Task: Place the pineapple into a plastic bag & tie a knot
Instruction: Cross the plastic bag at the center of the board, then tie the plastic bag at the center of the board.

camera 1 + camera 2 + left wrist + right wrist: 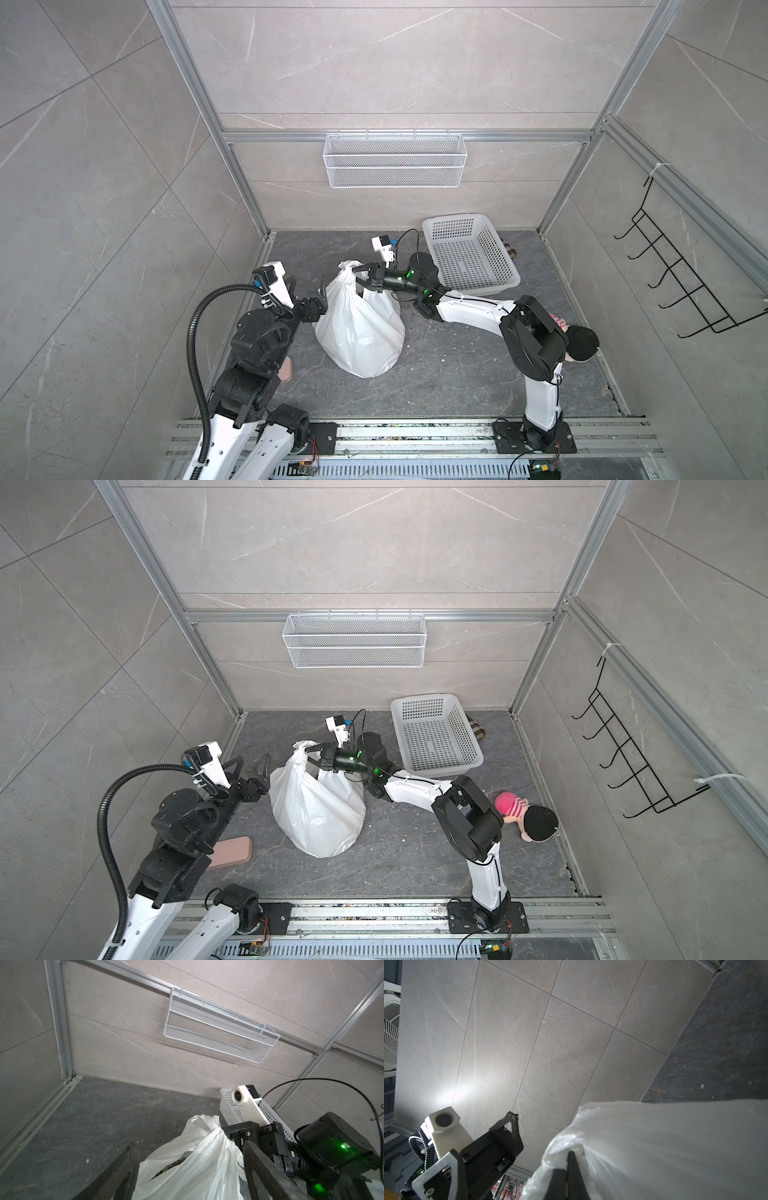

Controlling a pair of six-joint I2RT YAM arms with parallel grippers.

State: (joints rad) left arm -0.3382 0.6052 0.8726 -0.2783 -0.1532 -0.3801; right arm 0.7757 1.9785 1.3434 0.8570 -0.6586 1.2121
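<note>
Here the right jaws pinch the plastic bag by its neck

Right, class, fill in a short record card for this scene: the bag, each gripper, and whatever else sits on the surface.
plastic bag: white, standing mid-surface, bulging, top gathered
bag top: tight bunch with a loose end above; cannot tell whether it is fully knotted
right gripper: shut on bag top
left gripper: open, beside the bag, holding nothing
basket: white, perforated, far corner behind right arm
doll: near the right wall, by right arm
pink pad: beside left arm
</note>
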